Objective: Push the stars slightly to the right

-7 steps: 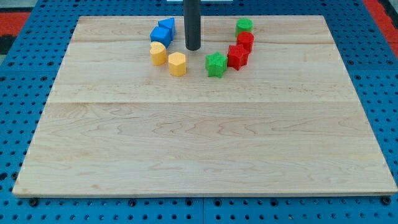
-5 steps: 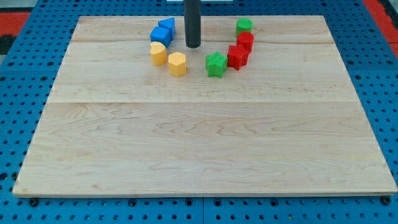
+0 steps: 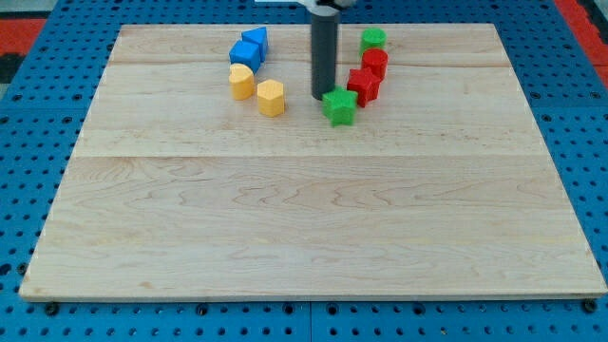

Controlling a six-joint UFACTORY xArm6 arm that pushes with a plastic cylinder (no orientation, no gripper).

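Note:
A green star block (image 3: pixel 339 106) lies near the view's top centre of the wooden board (image 3: pixel 304 218). A red star block (image 3: pixel 363 85) sits just up and right of it, touching or nearly touching it. My tip (image 3: pixel 324 98) is at the green star's upper left edge, in contact or nearly so. The dark rod rises straight up from there to the view's top.
A red block (image 3: pixel 375 62) and a green block (image 3: pixel 372 40) stand above the red star. Two blue blocks (image 3: pixel 248 47) and two yellow blocks (image 3: pixel 241 81) (image 3: pixel 271 97) lie to the left of my tip.
My tip has moved right and down from beside the blue blocks to the green star. The green star has shifted slightly right and down, toward the red star.

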